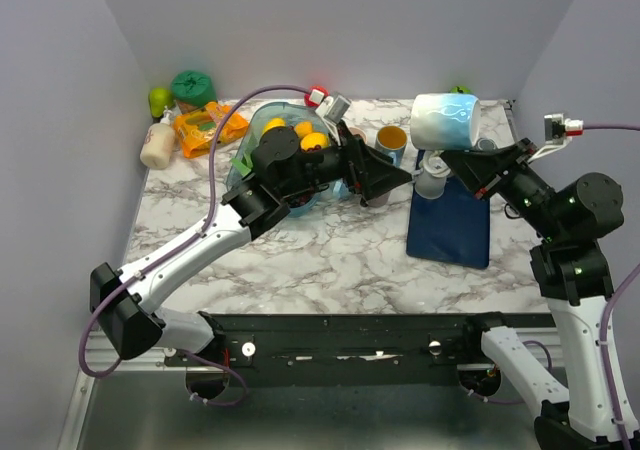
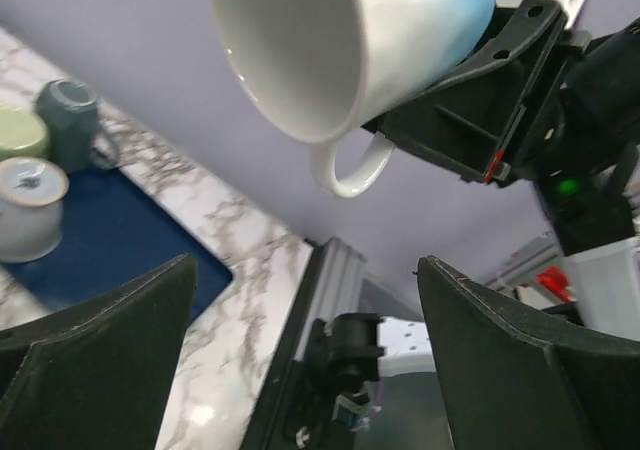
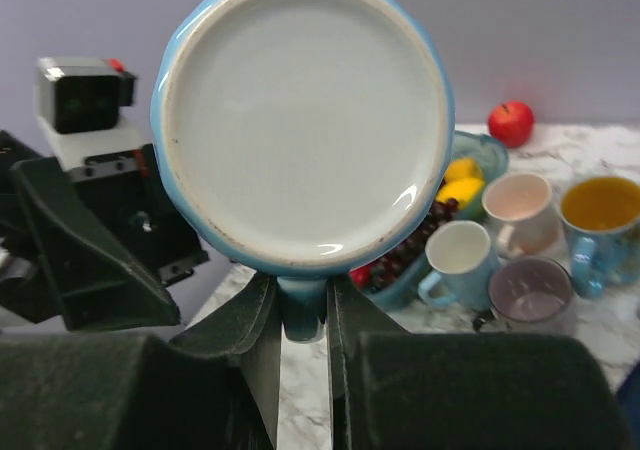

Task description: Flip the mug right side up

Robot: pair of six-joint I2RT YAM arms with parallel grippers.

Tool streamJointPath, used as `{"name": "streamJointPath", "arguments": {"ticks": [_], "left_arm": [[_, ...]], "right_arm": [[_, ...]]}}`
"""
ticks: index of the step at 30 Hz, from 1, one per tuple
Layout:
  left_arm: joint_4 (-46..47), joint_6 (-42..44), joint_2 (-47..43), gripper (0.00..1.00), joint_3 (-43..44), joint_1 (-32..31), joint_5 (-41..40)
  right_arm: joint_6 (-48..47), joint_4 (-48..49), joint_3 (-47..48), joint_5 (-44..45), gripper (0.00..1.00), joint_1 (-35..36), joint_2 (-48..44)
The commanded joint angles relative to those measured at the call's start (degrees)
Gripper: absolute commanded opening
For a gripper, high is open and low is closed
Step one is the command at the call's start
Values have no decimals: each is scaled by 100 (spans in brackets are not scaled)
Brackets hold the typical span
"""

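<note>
Right tool (image 3: 302, 308) clamps the mug (image 3: 300, 120) by its handle (image 2: 352, 173), sideways above the worktop (image 1: 330, 255); left tool (image 2: 310, 350) gapes wide alongside. Best roll that wrist slowly, rim upward.

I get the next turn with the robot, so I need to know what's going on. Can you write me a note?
Right gripper: shut on the mug's handle.
Left gripper: open, empty, facing the mug's mouth.
Mug: in the air over the far end of the blue mat, on its side.
Done: mug is off the table and half turned.
Left: turn it mouth up, set it down, let go.
</note>
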Motion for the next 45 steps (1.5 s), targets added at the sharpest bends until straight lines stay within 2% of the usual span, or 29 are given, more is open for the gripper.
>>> {"name": "streamJointPath", "arguments": {"ticks": [1, 3, 7, 12, 19, 27, 30, 31, 37, 39, 40, 42, 43, 45], "left_arm": [[1029, -787, 276, 95, 384, -68, 339], [1283, -1016, 469, 92, 594, -103, 427], [1470, -1157, 777, 76, 956, -251, 498], [1540, -1209, 1164, 63, 1447, -384, 542], [1751, -1385, 1471, 41, 1721, -489, 586], [2251, -1807, 1770, 29, 1888, -560, 577], [2462, -1886, 1823, 14, 1879, -586, 542], [2498, -1921, 1823, 1, 1862, -586, 516], [2411, -1659, 1630, 0, 1642, -586, 112], [2236, -1386, 1481, 0, 1563, -595, -133], [2139, -1290, 1437, 0, 1554, -595, -213], [1788, -974, 1323, 0, 1563, -595, -380], [1647, -859, 1287, 0, 1580, -595, -564], [1244, -544, 1182, 0, 1633, -595, -714]], "right_arm": [[785, 1748, -46, -340, 1, 99, -225], [926, 1891, -37, -357, 1, 126, -251], [1023, 2084, -11, -410, 1, 152, -269], [1085, 2234, -46, -454, 1, 152, -304], [1128, 2436, -45, -612, 1, 161, -243], [1146, 2498, -177, -832, 1, 152, -207], [1033, 2332, -169, -797, 1, 161, -234], [980, 2183, -151, -762, 1, 152, -234], [549, 1209, 95, -288, 1, 152, -260], [365, 988, 191, -191, 10, 161, -251], [320, 786, 218, -69, 23, 161, -251], [180, 644, 262, 20, 29, 152, -251], [153, 470, 314, 142, 46, 152, -251], [57, 284, 358, 327, 60, 152, -277]]}}
